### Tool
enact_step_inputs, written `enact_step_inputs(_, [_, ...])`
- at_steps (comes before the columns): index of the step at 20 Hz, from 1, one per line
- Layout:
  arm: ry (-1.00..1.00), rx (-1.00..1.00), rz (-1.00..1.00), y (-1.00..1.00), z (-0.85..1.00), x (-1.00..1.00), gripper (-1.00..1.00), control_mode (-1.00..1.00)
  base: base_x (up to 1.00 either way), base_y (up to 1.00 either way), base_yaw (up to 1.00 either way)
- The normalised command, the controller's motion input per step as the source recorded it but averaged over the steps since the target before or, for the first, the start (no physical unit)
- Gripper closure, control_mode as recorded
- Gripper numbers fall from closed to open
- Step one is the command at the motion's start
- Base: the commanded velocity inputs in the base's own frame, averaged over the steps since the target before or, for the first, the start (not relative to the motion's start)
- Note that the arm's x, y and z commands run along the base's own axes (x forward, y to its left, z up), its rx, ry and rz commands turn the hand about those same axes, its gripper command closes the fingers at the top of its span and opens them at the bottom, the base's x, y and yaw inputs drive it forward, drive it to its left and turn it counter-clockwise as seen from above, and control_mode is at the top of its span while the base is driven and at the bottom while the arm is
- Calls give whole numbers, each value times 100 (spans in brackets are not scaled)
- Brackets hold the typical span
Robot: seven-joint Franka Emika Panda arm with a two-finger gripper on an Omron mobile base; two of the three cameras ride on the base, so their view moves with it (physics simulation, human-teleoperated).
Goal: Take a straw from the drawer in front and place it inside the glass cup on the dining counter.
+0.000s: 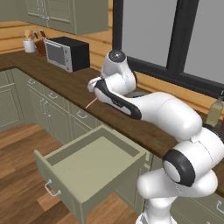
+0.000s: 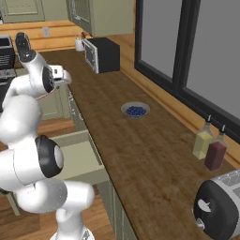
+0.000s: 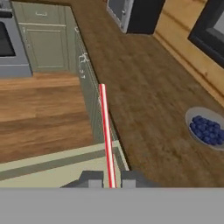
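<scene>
Pincer (image 3: 109, 180) of mine pinches the straw (image 3: 105, 131), which juts straight out ahead of the fingertips. Below and behind me, the drawer (image 1: 92, 164) stands pulled open under the wooden table (image 3: 144, 96).

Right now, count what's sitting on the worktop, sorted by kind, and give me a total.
Microwave: 1
Bowl of blueberries: 1
Bottles: 2
Toaster: 1
Utensil holder: 1
Knife block: 1
Total: 7
</scene>
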Motion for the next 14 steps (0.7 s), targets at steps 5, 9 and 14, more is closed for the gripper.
enact_step_inputs(5, [28,3,0,-26,-37,-3,100,-100,0,0,0])
enact_step_inputs(9, [18,0,0,-4,-44,-1,100,-100,0,0,0])
enact_step_inputs(14, [1,0,0,0,-4,-10,100,100,-78,0,0])
